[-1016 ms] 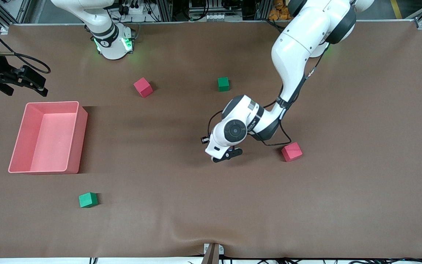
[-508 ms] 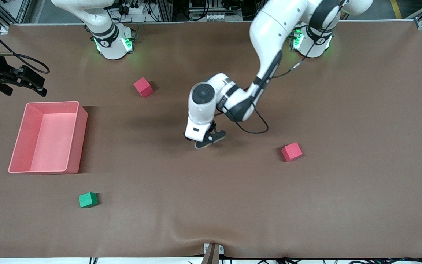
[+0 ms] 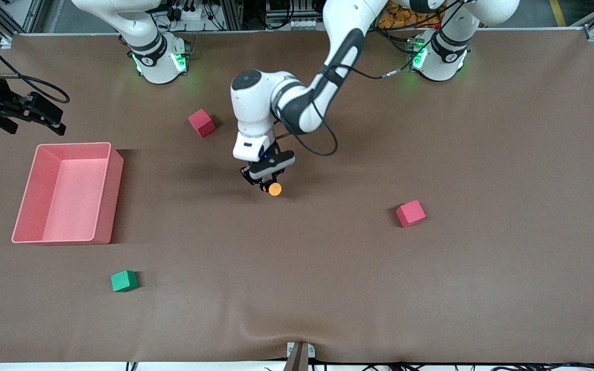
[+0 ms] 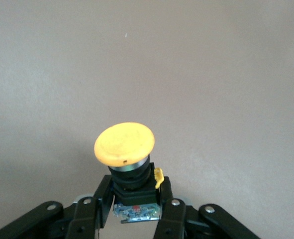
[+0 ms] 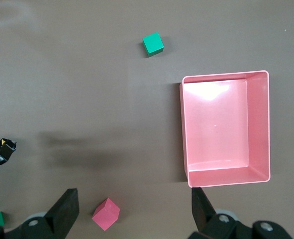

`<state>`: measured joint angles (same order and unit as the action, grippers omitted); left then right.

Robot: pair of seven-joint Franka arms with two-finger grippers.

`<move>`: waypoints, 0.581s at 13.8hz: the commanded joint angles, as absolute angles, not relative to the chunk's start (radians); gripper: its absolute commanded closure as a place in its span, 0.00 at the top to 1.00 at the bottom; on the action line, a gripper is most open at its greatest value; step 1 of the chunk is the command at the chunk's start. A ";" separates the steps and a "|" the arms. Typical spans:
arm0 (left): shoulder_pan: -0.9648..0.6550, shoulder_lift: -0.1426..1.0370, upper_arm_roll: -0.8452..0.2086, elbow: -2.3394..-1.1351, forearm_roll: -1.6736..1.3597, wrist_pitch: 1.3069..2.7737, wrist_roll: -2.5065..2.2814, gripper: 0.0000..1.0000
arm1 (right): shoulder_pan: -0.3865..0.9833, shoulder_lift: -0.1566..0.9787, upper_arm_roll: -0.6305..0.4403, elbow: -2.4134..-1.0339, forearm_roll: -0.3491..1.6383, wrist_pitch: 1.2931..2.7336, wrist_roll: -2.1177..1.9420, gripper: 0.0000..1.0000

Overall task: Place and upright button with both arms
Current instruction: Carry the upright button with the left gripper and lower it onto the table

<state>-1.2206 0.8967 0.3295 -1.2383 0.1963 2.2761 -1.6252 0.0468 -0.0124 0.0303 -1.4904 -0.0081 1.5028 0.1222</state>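
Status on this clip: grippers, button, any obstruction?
Left gripper shut on button, in the air over mid-table. Right gripper open, waiting high over the pink bin end. Nothing in the way.

Two white jointed robot arms (image 3: 261,103) with black joint bands and loose black cables (image 3: 323,147). Bases (image 3: 160,62) carry green indicator lights. Black two-finger left gripper (image 4: 135,204) has linkage fingers with silver pivot screws (image 4: 174,202). Right gripper (image 5: 132,211) is likewise black.
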 commanded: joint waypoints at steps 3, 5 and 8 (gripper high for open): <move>-1.279 0.932 0.350 -1.259 0.536 2.295 -1.713 0.00 | 0.028 -0.003 0.044 -1.466 -0.021 1.486 0.109 1.00; -1.285 0.940 0.348 -1.261 0.659 2.293 -1.762 0.00 | 0.026 -0.002 0.044 -1.468 -0.020 1.486 0.109 1.00; -1.293 0.980 0.348 -1.262 0.785 2.287 -1.815 0.00 | 0.026 -0.003 0.043 -1.468 -0.017 1.486 0.109 1.00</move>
